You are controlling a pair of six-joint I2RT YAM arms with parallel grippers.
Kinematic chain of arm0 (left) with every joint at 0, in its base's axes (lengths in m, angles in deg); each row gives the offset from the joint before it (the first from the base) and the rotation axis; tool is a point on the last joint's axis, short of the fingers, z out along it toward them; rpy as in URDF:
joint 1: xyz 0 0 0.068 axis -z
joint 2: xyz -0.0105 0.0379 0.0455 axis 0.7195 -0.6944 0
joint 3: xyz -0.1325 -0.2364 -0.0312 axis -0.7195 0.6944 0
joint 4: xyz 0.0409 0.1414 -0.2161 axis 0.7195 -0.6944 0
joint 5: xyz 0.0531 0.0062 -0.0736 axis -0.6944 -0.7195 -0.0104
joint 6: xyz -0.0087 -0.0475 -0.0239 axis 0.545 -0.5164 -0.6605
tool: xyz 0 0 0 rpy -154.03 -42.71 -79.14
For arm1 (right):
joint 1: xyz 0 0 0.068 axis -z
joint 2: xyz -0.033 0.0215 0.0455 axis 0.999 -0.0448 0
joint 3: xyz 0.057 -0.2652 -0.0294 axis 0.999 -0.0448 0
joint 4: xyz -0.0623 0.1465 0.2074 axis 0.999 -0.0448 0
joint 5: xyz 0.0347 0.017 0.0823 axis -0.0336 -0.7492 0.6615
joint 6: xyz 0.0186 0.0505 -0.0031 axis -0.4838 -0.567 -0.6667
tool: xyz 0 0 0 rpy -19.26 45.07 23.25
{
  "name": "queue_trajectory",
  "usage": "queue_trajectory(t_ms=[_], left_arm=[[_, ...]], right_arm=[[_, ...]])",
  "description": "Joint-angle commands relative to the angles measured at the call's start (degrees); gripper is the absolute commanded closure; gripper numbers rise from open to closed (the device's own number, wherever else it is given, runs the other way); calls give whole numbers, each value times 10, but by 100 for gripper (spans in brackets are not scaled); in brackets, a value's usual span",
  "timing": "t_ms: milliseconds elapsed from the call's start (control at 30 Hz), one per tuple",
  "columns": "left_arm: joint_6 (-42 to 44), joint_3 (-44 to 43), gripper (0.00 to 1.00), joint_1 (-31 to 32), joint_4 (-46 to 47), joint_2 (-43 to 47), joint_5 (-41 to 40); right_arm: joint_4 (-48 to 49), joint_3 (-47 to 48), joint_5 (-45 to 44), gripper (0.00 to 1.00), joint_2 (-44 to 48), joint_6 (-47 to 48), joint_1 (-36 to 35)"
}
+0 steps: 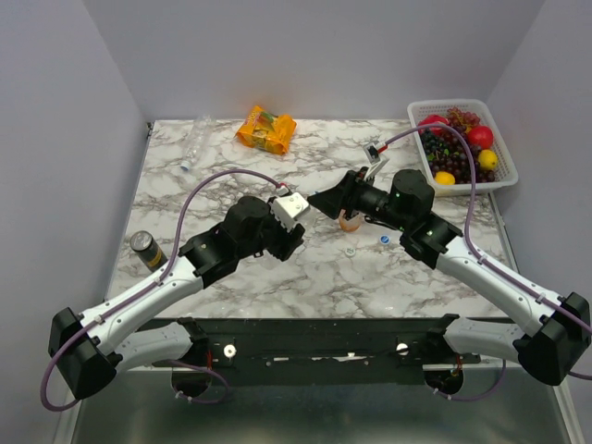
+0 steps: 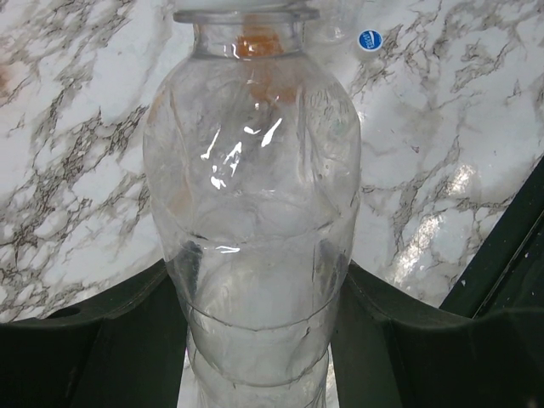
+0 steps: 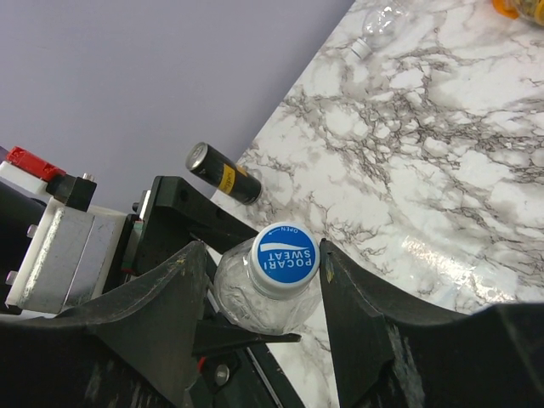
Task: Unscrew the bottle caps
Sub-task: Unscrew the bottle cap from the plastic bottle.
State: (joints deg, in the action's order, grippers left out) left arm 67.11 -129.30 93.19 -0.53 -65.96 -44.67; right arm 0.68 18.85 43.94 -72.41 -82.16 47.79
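Right gripper point(image 3: 263, 251): jaws apart, straddling the blue cap point(image 3: 285, 257). Cap sits on the clear bottle point(image 2: 255, 170), which left gripper point(image 2: 257, 285) clamps above the marble table point(image 3: 442, 170). Risk we foresee: uneven closing slips the cap; bottle twists along.

Arms point(image 1: 157, 289): white links, black joints; purple cables point(image 1: 194, 199) looped alongside; black pincer fingers point(image 3: 161, 310).

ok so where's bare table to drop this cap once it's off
Bare marble along the back between the snack packet and the fruit basket, on the left between the lying bottle and the can, and the near strip below the loose caps. Crowded mid-table around the held bottle.
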Motion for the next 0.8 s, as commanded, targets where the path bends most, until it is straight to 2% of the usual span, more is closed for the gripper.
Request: queue_trajectory(t_ms=[0,267,367,400,533,600,633,700,767], left_arm=[[6,-17,67,8,-7,-11,-8],[6,-19,67,13,-9,-18,-7],[6,-19,67,17,-11,-23,-6],[6,-20,67,18,-11,-23,-7],[8,-20,67,17,-12,-19,4],[13,-19,67,17,-10,-13,26],[15,-19,67,17,-7,-9,63],[18,-18,67,15,0,1,100],[19,-15,67,11,10,12,170]], right_arm=[[37,19,30,37,-4,-15,-9],[53,20,34,38,-5,-19,-17],[56,20,32,47,-7,-19,-17],[56,20,32,54,-7,-18,-18],[59,16,33,69,-11,-10,-18],[64,16,48,75,-16,4,-18],[66,16,55,78,-17,12,-18],[69,17,95,80,-17,41,-13],[78,16,155,81,-17,54,-4]])
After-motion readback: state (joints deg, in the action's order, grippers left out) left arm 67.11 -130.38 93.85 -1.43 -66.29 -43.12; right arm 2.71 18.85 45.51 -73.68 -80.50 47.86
